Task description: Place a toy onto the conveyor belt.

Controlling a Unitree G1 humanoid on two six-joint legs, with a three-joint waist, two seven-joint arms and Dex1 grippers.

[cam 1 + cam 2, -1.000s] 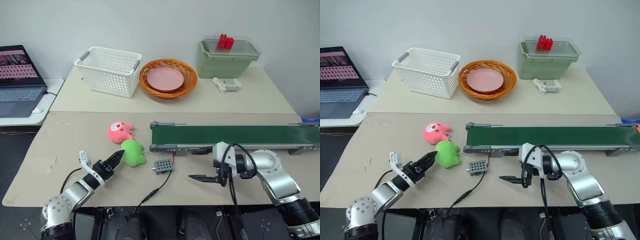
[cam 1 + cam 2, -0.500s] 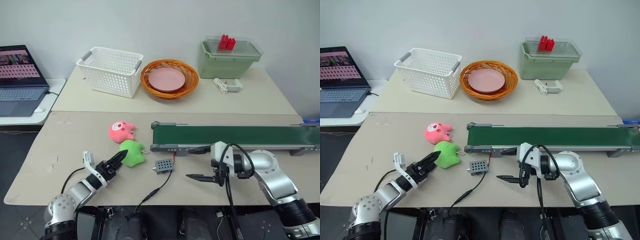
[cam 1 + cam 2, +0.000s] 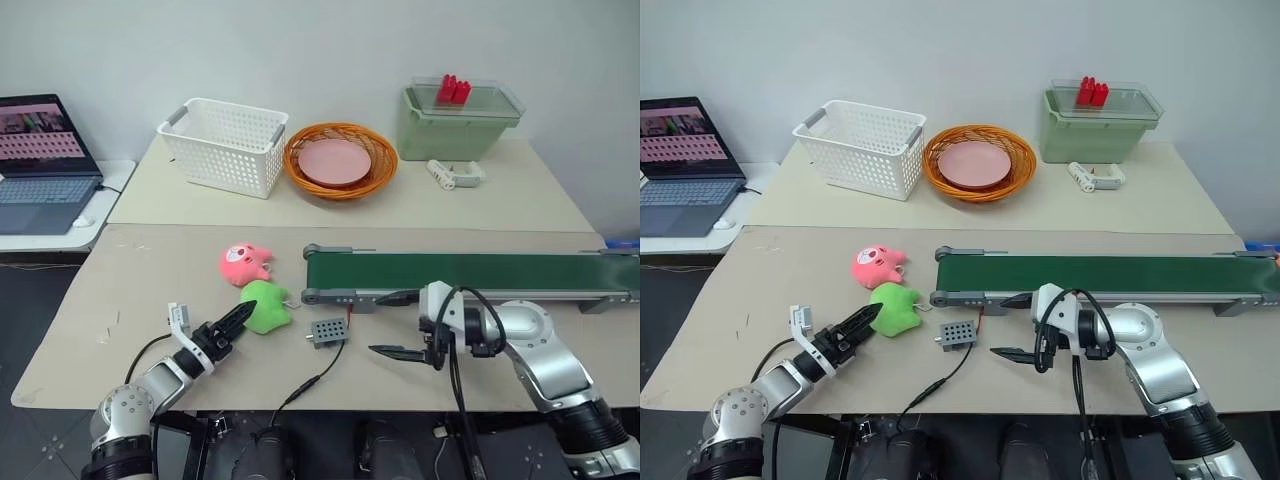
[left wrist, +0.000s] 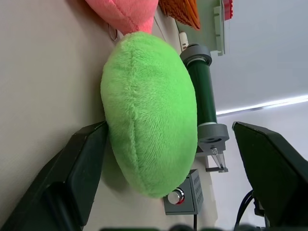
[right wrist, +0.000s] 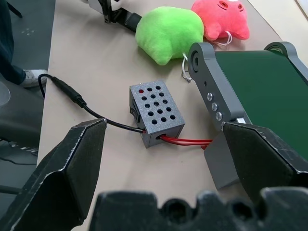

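The lime-green toy (image 3: 266, 306) lies on the table just left of the conveyor belt's (image 3: 470, 272) near roller. My left gripper (image 3: 238, 320) reaches it from the front left, low and level. In the left wrist view the toy (image 4: 149, 106) sits between the two spread fingers (image 4: 82, 178), so this gripper (image 4: 168, 144) is open around its near end. My right gripper (image 3: 392, 325) hovers in front of the belt, pointing left, open, with nothing between its fingers (image 5: 72, 178).
A pink plush (image 3: 245, 263) lies right behind the green toy. A small grey control box (image 3: 327, 331) with a black cable sits between the two grippers. At the back stand a white basket (image 3: 224, 145), an orange basket with a pink plate (image 3: 340, 160) and a green bin (image 3: 458, 118).
The camera has shifted slightly. My left gripper stays at the green toy with its fingers spread a little wider. The right arm has kept still.
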